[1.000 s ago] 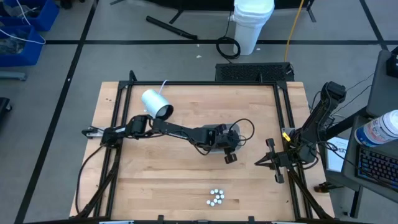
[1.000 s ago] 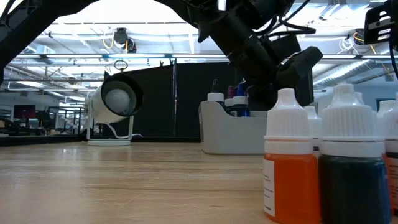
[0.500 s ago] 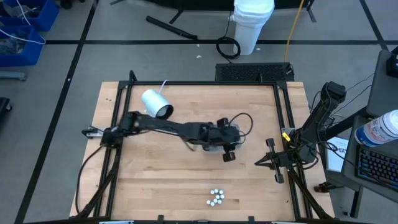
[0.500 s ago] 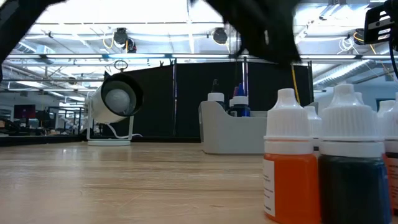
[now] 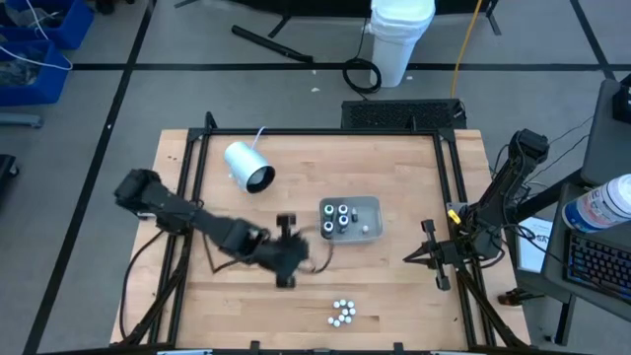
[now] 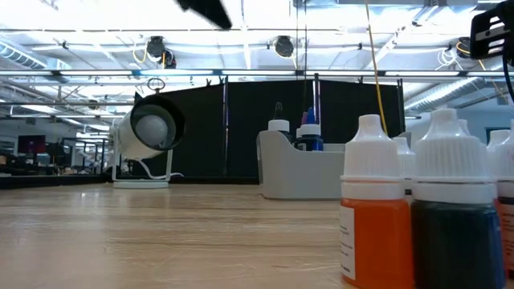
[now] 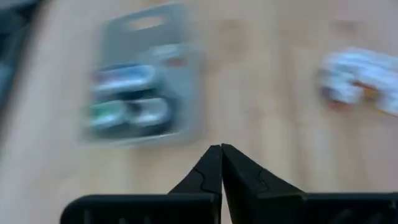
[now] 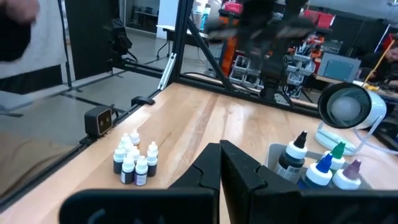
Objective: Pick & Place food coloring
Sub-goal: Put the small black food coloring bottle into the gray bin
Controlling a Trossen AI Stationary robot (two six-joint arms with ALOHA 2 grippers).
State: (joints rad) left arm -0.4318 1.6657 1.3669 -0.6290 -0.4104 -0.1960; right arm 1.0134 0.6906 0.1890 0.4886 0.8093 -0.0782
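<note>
A cluster of small white-capped food coloring bottles (image 5: pixel 342 313) stands on the wooden table near its front edge; the low view shows an orange one (image 6: pixel 373 217) and a dark one (image 6: pixel 458 221) up close. Several more bottles (image 5: pixel 337 217) stand upright in the grey tray (image 5: pixel 367 229) at mid-table. My left gripper (image 5: pixel 296 254) hangs shut and empty above the table, left of the tray and clear of it, its fingers (image 7: pixel 211 165) together. My right gripper (image 5: pixel 426 254) waits shut and empty (image 8: pixel 221 148) at the table's right edge.
A white cylinder with a dark mouth (image 5: pixel 247 165) lies at the far left on a small stand. A black metal frame (image 5: pixel 187 197) runs along the table's edges. Bare wood lies between tray and bottle cluster. A white bucket (image 5: pixel 401 39) stands on the floor beyond.
My left gripper has pulled back fast from over the tray toward the table's left and near side, rising as it went. The tray, which it covered before, now shows in full from above with its bottles standing.
</note>
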